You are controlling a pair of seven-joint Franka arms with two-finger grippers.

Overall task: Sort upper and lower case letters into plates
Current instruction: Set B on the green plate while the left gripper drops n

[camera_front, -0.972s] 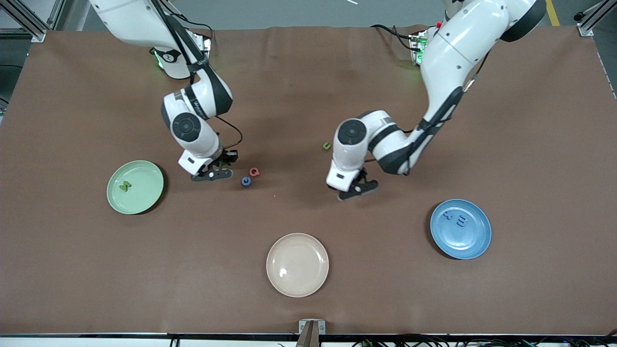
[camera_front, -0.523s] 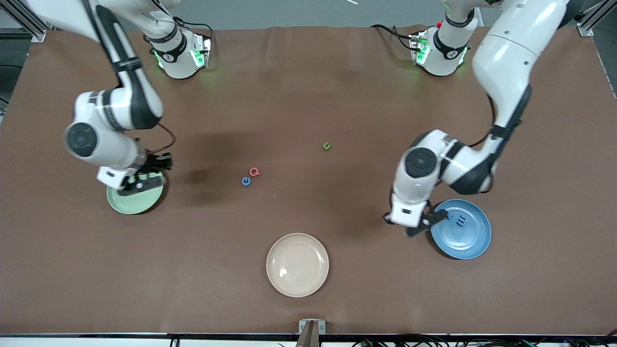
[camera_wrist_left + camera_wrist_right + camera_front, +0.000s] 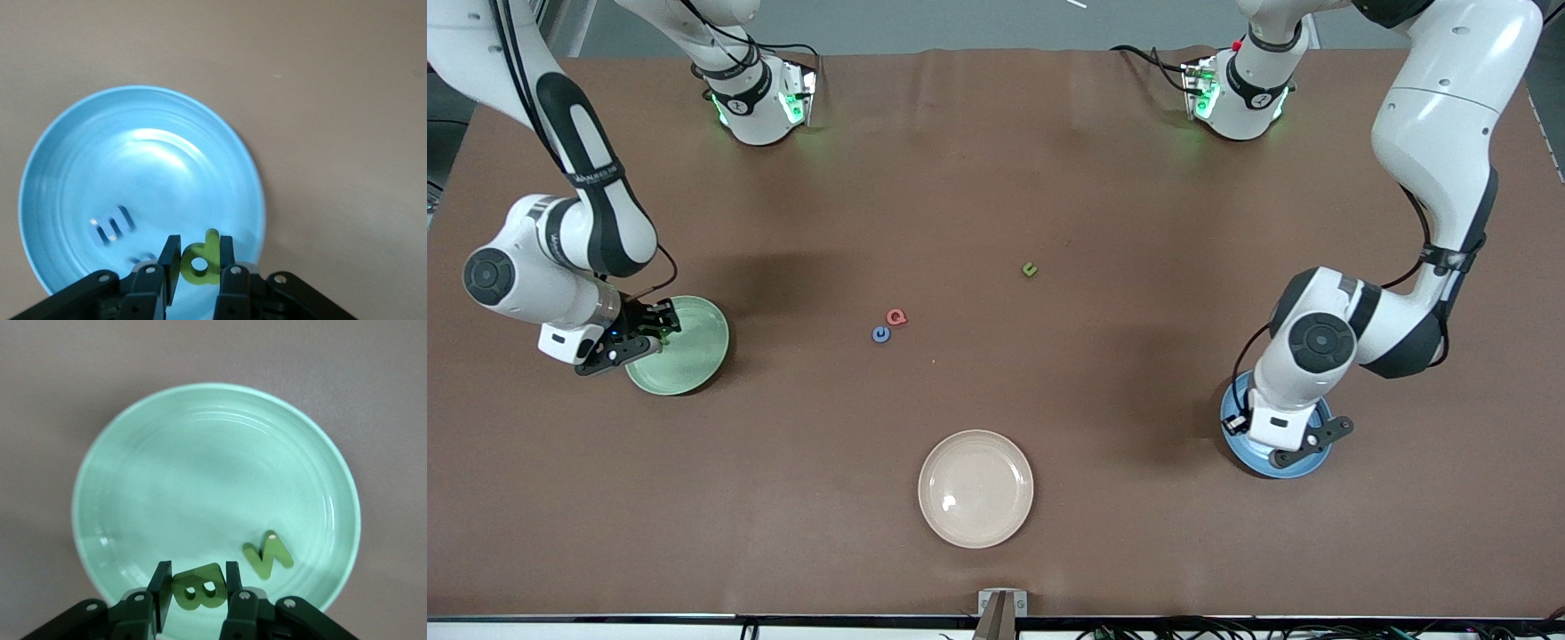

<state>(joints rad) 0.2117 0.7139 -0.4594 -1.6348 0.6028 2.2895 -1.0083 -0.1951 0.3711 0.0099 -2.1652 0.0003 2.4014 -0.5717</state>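
hovering over both dishes, i had each drop lined up: left gripper (image 3: 198, 267) clamped on a green d (image 3: 200, 259) above the blue plate (image 3: 80, 160), right gripper (image 3: 198, 590) clamped on a green b (image 3: 199, 588) above the mint green plate (image 3: 200, 467) near the table's right-arm end.

The left hand (image 3: 199, 263) hangs over the blue plate (image 3: 80, 153), its two black fingers (image 3: 170, 257) closed on a small yellow-green letter (image 3: 202, 257). The letter reads as a lower case d, with a round hole in its bowl and its stem pointing away from the hand. It sits over the part of the plate's floor closest to the hand. Just beside the fingers, in the plate, lies a blue lower case m, blurred, and a second dark blue piece (image 3: 143, 258) shows partly next to one finger; its shape cannot be told. Around the plate lies bare tan worktop (image 3: 333, 100).
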